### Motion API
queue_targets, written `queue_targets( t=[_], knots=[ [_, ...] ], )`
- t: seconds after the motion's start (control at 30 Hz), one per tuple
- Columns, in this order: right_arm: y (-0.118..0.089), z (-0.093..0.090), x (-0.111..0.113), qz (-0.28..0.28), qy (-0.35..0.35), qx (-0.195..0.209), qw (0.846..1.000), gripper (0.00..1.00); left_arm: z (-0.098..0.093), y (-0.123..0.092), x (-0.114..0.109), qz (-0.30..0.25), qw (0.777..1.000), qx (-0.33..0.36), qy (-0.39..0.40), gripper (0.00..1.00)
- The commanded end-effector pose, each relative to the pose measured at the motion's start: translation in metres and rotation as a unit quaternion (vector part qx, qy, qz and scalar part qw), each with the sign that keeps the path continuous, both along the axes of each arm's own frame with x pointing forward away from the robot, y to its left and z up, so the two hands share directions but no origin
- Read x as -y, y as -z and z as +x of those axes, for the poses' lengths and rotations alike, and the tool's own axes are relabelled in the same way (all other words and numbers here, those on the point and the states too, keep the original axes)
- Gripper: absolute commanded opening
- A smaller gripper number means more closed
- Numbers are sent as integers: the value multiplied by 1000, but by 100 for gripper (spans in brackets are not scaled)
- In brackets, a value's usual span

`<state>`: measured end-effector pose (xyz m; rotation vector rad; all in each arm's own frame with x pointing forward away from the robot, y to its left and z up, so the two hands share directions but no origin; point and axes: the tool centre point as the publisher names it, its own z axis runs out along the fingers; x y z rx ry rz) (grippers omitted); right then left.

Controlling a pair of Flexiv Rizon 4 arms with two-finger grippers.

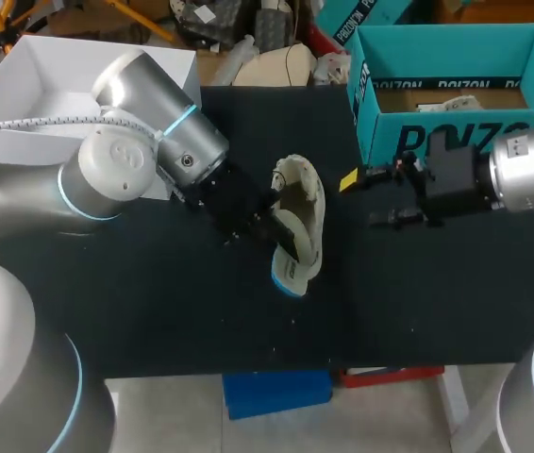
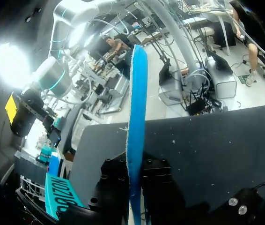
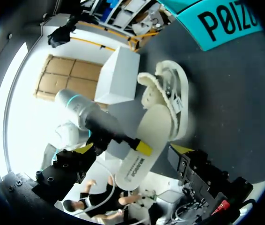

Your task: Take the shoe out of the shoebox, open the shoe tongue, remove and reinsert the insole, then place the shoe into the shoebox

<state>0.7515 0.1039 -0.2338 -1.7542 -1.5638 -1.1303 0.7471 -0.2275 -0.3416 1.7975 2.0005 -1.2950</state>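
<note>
Left gripper (image 1: 269, 226) clamped on insole (image 1: 300, 264), partly out of shoe (image 1: 303, 189). Shoe on table (image 1: 154, 311), left of shoebox (image 1: 437, 137). Right gripper (image 1: 369, 200) spread, empty, beside shoe.

Even, bright light on the black table (image 1: 154, 311) — shadows faint. Both wrist views carry white glare — beside the right arm (image 2: 53, 77) and left arm (image 3: 83, 112).

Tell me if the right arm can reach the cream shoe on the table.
Probably yes: only bare black table lies between the open right gripper and the cream shoe; the left gripper holds the blue-edged insole from opposite.
</note>
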Motion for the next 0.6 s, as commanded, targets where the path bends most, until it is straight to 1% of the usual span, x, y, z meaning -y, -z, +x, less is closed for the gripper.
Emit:
queue_targets(
  t=[0.03, 0.33, 0.6],
  knots=[
    [-1, 0, 0, -1, 0, -1, 1000, 100, 10, 8, 10, 1, 1000, -7, 7, 0],
    [-1, 0, 0, -1, 0, -1, 1000, 100, 28, 22, 16, 3, 1000, -12, 11, 0],
    [-1, 0, 0, -1, 0, -1, 1000, 100, 49, 29, 18, -3, 1000, -11, 9, 0]
  ],
)
